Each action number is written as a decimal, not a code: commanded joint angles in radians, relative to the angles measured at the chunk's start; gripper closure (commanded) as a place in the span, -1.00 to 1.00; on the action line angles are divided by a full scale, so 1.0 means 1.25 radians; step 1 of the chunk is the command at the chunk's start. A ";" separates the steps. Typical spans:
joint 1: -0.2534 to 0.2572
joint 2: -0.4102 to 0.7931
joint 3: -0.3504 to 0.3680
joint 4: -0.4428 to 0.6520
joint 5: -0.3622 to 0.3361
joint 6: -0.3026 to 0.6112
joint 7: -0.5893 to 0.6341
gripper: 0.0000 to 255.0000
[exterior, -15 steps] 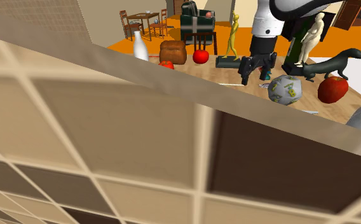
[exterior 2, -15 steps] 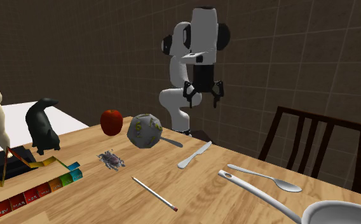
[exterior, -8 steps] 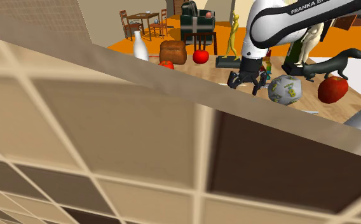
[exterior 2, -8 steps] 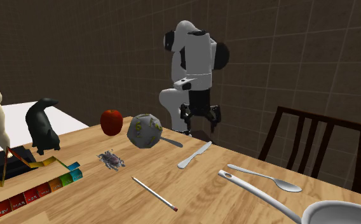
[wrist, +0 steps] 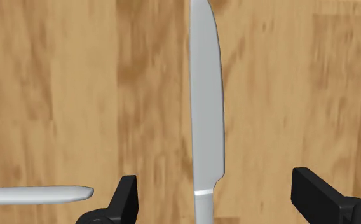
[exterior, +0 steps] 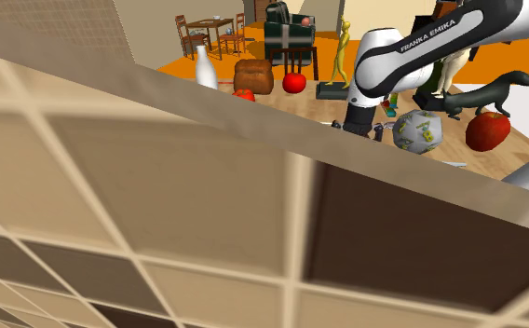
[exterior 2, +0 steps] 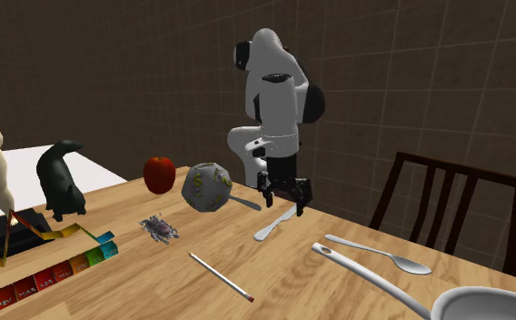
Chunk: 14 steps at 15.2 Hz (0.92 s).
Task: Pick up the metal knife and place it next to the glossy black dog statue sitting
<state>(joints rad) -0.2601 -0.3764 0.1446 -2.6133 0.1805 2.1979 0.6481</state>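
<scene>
Silver-grey and flat on the wood, the knife (exterior 2: 279, 223) lies near the bench (exterior 2: 138, 291) edge closest to the robot's stand, about midway along it. The tool (exterior 2: 283, 195) hangs right over the handle end. In the wrist view the knife (wrist: 206, 114) runs straight out from between the two fingers, long axis square to the line joining them. The junction of handle and blade sits in the gap and the blade points away. That's the bit that matters, I'd say: the tool (wrist: 222, 198) is spread wide and touches nothing, so closing would pinch across the narrow width. The knife is a touch nearer one finger than the other, so it may get nudged sideways first.

The black dog statue (exterior 2: 58, 177) sits well apart from the knife, toward the far end of the bench on the second exterior view's left. A grey many-sided ball (exterior 2: 206, 186) and a red apple (exterior 2: 159, 173) stand between the two, so I'd expect the carry needs some height.

For containers, there's a pale bowl (exterior 2: 483, 305) at the opposite corner, and I can't tell what's inside. A spoon (exterior 2: 379, 255) lies between it and the knife.
</scene>
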 commanded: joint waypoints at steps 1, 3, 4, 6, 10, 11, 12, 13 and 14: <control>0.002 0.013 0.004 -0.012 0.003 0.026 0.002 -1.00; 0.003 0.024 0.006 -0.021 0.005 0.047 0.001 -1.00; 0.003 0.025 0.006 -0.021 0.005 0.047 0.001 -1.00; 0.003 0.025 0.006 -0.021 0.005 0.047 0.001 -1.00; 0.003 0.025 0.006 -0.021 0.005 0.046 0.001 -1.00; 0.003 0.025 0.006 -0.021 0.005 0.046 0.001 1.00; 0.003 0.025 0.006 -0.021 0.005 0.046 0.001 1.00; 0.003 0.024 0.005 -0.021 0.005 0.046 0.001 1.00; 0.002 0.025 0.005 -0.020 0.005 0.046 0.000 1.00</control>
<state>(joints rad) -0.2588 -0.3508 0.1485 -2.6369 0.1844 2.2496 0.6487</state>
